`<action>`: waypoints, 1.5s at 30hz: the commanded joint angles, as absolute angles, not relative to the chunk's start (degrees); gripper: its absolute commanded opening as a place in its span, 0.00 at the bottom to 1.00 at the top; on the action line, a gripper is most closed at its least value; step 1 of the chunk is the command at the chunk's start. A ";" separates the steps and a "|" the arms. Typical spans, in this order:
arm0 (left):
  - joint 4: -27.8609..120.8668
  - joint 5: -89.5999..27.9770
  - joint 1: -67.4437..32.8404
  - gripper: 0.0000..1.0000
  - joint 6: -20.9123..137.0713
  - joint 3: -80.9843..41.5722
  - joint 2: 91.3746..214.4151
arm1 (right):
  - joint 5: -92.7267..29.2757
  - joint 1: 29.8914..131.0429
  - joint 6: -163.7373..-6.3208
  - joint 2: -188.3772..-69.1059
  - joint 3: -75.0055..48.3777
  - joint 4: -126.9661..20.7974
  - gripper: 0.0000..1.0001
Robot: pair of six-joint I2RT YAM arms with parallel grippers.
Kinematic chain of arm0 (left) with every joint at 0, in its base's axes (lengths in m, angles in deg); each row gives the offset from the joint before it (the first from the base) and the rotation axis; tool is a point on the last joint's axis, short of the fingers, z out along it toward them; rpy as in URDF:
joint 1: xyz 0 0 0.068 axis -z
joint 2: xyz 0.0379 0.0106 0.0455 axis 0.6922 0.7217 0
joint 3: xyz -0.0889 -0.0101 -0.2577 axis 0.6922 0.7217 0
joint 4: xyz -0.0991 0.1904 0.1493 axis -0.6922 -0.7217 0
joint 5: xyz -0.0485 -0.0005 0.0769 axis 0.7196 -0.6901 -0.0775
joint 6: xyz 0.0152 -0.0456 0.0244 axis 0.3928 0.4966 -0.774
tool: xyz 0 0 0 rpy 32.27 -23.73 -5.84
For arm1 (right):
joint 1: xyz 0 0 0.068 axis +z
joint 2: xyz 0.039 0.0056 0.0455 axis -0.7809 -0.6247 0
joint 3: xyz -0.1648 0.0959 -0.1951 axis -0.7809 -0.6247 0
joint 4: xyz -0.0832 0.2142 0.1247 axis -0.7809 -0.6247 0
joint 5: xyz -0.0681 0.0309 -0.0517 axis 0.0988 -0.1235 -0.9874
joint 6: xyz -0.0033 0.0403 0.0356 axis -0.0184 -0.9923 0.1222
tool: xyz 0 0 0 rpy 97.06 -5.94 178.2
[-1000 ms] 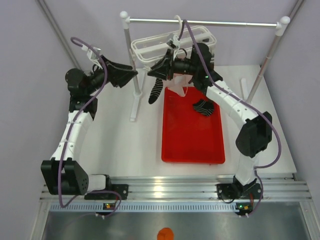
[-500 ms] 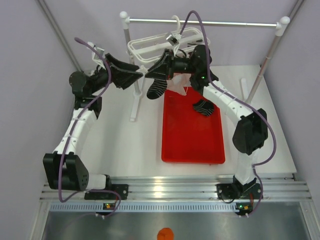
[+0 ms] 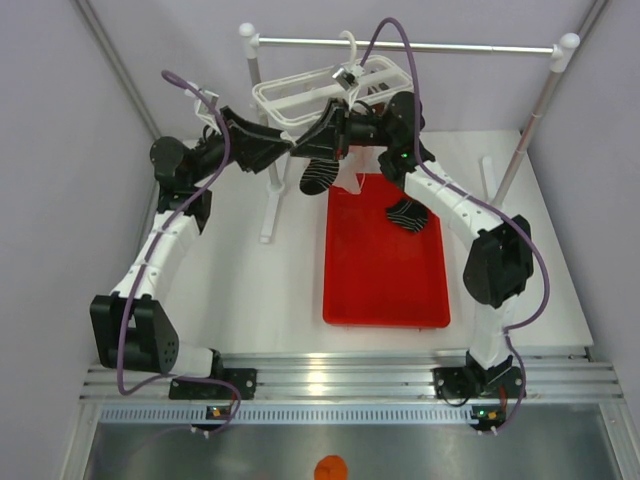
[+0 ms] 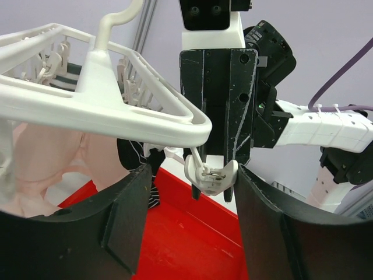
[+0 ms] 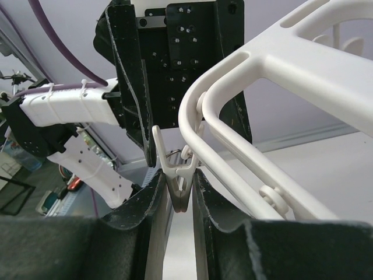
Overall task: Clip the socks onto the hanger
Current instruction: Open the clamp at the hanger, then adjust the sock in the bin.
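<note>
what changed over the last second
The left gripper swung in toward the white plastic clip hanger, open jaws flanking the white peg the right gripper keeps pinched; the hanger shifted left. The hanging striped sock and the black sock in the red tray stayed.

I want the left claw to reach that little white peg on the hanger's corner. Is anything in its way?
Nothing visible sits between them: the peg hangs just ahead of the open left gripper, in line with its gap. The right gripper is shut on that peg from the opposite side, below the hanger corner.
</note>
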State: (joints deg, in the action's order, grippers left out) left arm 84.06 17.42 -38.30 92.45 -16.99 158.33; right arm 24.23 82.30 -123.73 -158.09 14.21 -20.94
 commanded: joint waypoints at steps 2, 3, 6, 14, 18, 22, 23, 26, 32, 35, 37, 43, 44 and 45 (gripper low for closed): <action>87.99 16.39 -37.91 0.60 95.01 -19.34 158.96 | 25.59 82.10 -125.06 -158.84 14.68 -17.33 0.00; 87.99 16.13 -37.91 0.58 95.19 -19.34 159.05 | 25.58 82.01 -124.97 -158.93 14.68 -17.25 0.00; 88.17 15.77 -37.82 0.55 96.07 -19.61 159.31 | 25.76 82.10 -124.97 -158.93 14.50 -17.16 0.00; 88.70 15.51 -37.47 0.49 97.39 -19.87 159.49 | 25.67 81.84 -124.18 -158.49 13.36 -17.07 0.00; 88.43 15.33 -37.30 0.37 97.48 -20.05 159.67 | 25.76 81.75 -123.83 -158.31 13.18 -17.24 0.03; 88.34 15.24 -37.12 0.09 98.35 -20.31 160.11 | 25.15 81.49 -122.87 -158.05 13.01 -18.47 0.29; 88.17 15.33 -37.12 0.05 98.44 -20.31 160.28 | 24.97 81.31 -122.43 -157.62 12.83 -19.52 0.33; 86.94 14.72 -37.03 0.00 98.79 -20.31 160.54 | 23.92 80.44 -118.92 -156.47 12.39 -23.72 0.49; 84.22 13.49 -37.03 0.00 98.01 -20.49 160.46 | 20.76 78.50 -107.77 -152.79 10.64 -35.32 0.68; 82.20 12.78 -37.03 0.00 96.51 -20.66 160.28 | 18.21 77.45 -101.09 -150.15 10.46 -44.28 0.69; 81.49 12.61 -37.03 0.00 95.46 -20.92 160.02 | 16.36 76.13 -91.61 -147.96 10.28 -56.13 0.69; 80.43 12.26 -37.03 0.00 94.31 -21.19 160.28 | 12.41 69.81 -69.46 -137.33 -1.39 -73.02 0.69; 80.35 12.08 -37.03 0.00 94.23 -21.28 160.37 | 11.36 67.62 -66.38 -136.53 -2.89 -75.49 0.69; 80.43 12.08 -37.03 0.00 94.22 -21.36 160.37 | 11.17 66.47 -60.35 -135.74 -5.08 -77.78 0.69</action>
State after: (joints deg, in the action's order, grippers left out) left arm 78.64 13.88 -36.27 95.49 -18.26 161.04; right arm 15.07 71.59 -78.20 -138.95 -0.31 -63.36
